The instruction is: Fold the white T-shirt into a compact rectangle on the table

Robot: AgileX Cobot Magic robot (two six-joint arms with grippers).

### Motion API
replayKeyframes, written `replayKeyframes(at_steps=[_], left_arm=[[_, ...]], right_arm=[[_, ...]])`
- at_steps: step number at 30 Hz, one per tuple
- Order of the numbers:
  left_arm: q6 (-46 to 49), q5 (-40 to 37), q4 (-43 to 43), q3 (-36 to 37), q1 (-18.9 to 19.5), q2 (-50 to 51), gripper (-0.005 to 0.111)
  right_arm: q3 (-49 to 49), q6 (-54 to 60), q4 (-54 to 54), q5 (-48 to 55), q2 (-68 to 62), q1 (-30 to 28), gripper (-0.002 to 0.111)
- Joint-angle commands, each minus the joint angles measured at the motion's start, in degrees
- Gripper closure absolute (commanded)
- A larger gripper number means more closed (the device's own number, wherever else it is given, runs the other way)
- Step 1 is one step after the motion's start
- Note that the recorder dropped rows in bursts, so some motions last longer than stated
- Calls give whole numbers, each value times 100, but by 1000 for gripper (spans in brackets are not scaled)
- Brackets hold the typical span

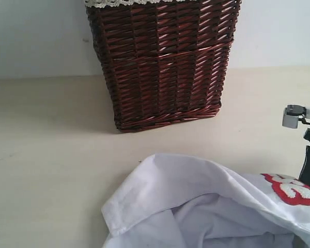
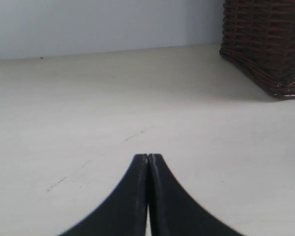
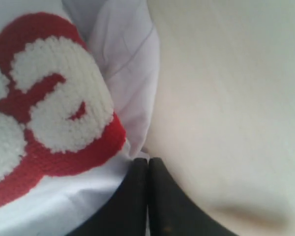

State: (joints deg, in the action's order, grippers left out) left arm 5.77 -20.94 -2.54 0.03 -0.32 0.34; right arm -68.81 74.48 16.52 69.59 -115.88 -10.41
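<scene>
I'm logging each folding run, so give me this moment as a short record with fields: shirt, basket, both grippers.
shirt: soft white cotton T-shirt with red-outlined fuzzy letters, crumpled, unfolded, on the pale beige table
basket: dark brown wicker basket with white lace trim, upright behind the shirt, apart from it
left gripper: shut, empty, over bare table
right gripper: shut at the shirt's edge beside the letters; whether cloth is pinched is unclear

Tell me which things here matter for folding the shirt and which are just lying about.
For the job: white T-shirt; table; right gripper, shut at the shirt's edge.
Lying about: dark wicker basket.
</scene>
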Motion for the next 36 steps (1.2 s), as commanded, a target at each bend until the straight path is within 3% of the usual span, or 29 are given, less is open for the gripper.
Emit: replayKeyframes(at_steps=[1,11,13,15,19,21,29,32,35,36], left_arm=[[-1,38,-2,-3,-36,-34,107],[-1,38,-2,-3,-36,-34,107],[-1,38,-2,-3,-36,-34,107],[-1,38,-2,-3,-36,-34,107],[-1,38,-2,-3,-36,-34,107],[-1,38,-2,-3,-36,-34,107],[-1,38,-2,-3,-36,-34,107],[-1,38,-2,-3,-36,-34,107],[-1,38,-2,-3,-36,-34,107],[-1,38,-2,-3,-36,-34,107]], right_arm=[[-12,346,231,38,269,-25,108],[-12,982,1975,38,1135,-25,108],[-12,1018,2170,38,1133,-25,103],[-12,1028,2108,38,1030,-25,86],[-12,248,1674,38,720,-25,32],[-12,11,1407,38,556,-25,21],[128,-137,396,38,-268,-25,33],[451,229,416,38,-381,-25,62],[493,645,989,38,-381,-25,108],[493,645,1213,38,-357,-25,108]])
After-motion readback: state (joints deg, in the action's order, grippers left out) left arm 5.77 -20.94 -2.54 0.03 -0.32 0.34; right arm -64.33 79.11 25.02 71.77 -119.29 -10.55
